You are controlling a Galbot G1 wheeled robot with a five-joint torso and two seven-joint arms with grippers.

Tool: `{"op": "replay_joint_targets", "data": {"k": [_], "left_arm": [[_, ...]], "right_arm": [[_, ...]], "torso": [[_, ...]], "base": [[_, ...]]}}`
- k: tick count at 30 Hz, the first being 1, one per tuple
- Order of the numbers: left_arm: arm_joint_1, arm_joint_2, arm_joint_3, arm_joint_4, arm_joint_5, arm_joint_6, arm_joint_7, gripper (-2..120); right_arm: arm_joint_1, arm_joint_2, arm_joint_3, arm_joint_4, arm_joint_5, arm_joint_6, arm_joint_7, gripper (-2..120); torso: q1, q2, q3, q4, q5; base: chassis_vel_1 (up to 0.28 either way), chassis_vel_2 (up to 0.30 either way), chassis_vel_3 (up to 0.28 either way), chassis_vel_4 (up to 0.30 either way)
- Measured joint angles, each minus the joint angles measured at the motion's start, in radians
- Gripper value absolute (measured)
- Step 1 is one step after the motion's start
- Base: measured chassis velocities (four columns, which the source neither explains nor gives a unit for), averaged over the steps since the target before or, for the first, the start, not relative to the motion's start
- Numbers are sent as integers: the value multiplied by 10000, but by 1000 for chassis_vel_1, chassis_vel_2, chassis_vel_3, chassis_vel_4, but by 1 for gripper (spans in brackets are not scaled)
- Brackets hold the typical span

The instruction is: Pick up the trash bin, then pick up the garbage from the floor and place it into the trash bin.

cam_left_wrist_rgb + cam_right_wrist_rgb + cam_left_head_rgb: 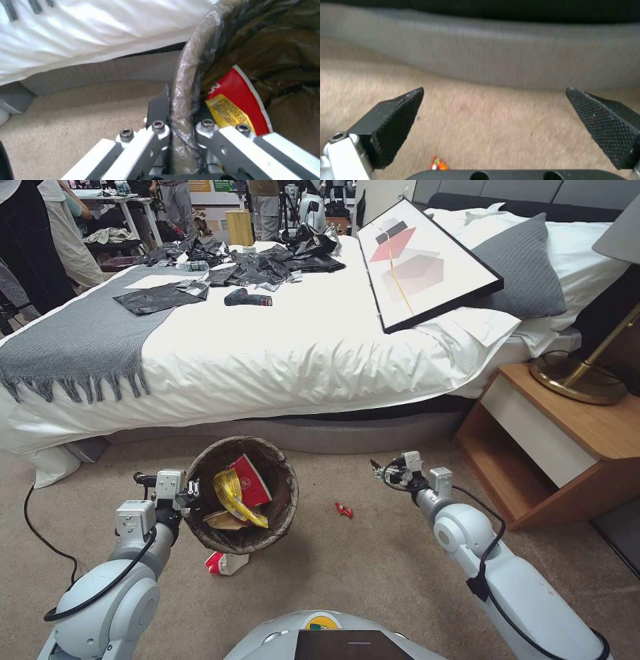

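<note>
- One trash bin (241, 493) is hanging just above the carpet (373, 567) in front of the bed (267, 353), lined with a dark bag and holding three visible pieces: a red carton (250, 481), a yellow wrapper (233, 500) and a tan paper scrap (223, 521).
- Two pieces of garbage are lying on the floor: a red-white carton (223, 563) just near the bin's near side, and a small red wrapper (344, 509) to its right.
- The left gripper (181, 130) is sitting at the bin's left rim, its fingers (160, 107) pinching the bag-covered rim between them, one outside and one inside.
- The right gripper (493, 125) is hovering over the carpet, its fingers (396, 120) spread wide and holding nothing; the small red wrapper is lying below and near it, apart from both pads.
</note>
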Motion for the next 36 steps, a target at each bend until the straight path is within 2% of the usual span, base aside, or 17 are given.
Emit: {"op": "replay_joint_targets", "data": {"k": [5, 19, 30, 36], "left_arm": [[-145, 50, 37, 41, -72, 0, 6, 3], [-274, 47, 125, 90, -114, 1, 55, 3], [-230, -13, 161, 53, -87, -12, 82, 3], [-224, -27, 184, 7, -64, -20, 93, 3]], "right_arm": [[441, -146, -892, -548, 874, -522, 283, 100], [893, -47, -2078, -1427, 1118, -1141, 408, 100], [1568, 595, -2943, -2529, 598, -1189, 744, 100], [2142, 1199, -3588, -3408, 325, -1384, 1219, 100]], "torso": [[0, 0, 0, 4, -1], [0, 0, -1, 1, -2], [0, 0, -1, 3, -2], [0, 0, -1, 3, -4]], "base": [[0, 0, 0, 0], [0, 0, 0, 0], [0, 0, 0, 0], [0, 0, 0, 0]]}}
